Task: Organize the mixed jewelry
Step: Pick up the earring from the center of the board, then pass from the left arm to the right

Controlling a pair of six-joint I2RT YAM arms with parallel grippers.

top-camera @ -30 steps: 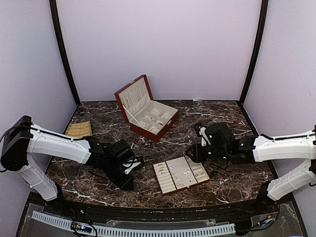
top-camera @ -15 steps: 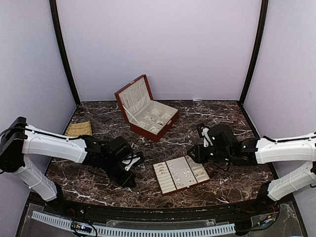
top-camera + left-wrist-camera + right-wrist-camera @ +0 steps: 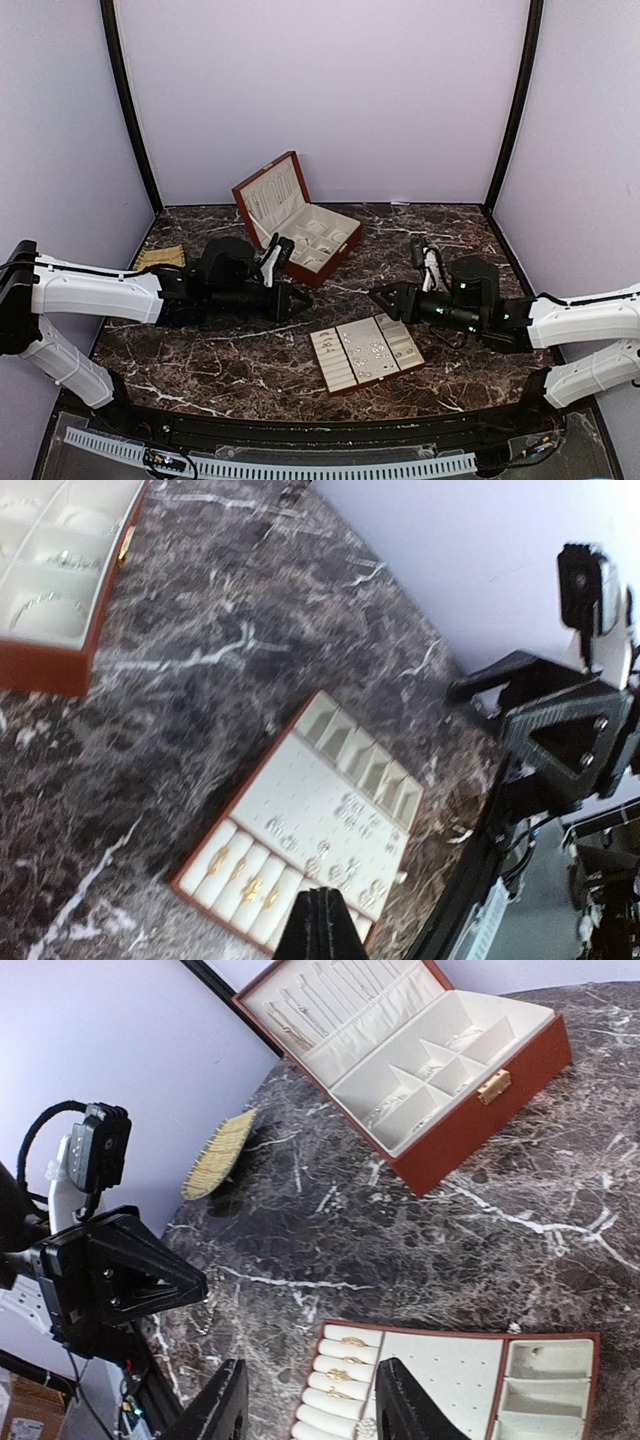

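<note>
A second ago both arms were low over the near half of the table [image 3: 200, 360]. The left gripper [image 3: 303, 302] was nosed down toward the near-right, and the right gripper [image 3: 378, 294] hung over the far right corner of the tray [image 3: 450, 1370]. Both have since lifted and now level out toward the centre, tip facing tip with the bare marble well apart between them.

The left fingers [image 3: 318, 930] have shut to a single point. A thin, small piece of jewelry hangs from them. The right fingers [image 3: 222, 1405] have spread apart with nothing between them.

The jewelry [image 3: 352, 805] lies mostly in the tray, near the table's near edge and right of centre. Small silvery pieces dot its middle panel, gold rings [image 3: 245, 885] sit in the rolls at one end, and the pockets at the other end hold little I can make out. More pieces show in the compartments of the box [image 3: 470, 1135], which stands open toward the far edge, left of centre. Neither tray nor box has shifted.

The right arm is probably coming to take the piece from the left gripper. Sorting looks well along, with no loose piece visible on the marble.
</note>
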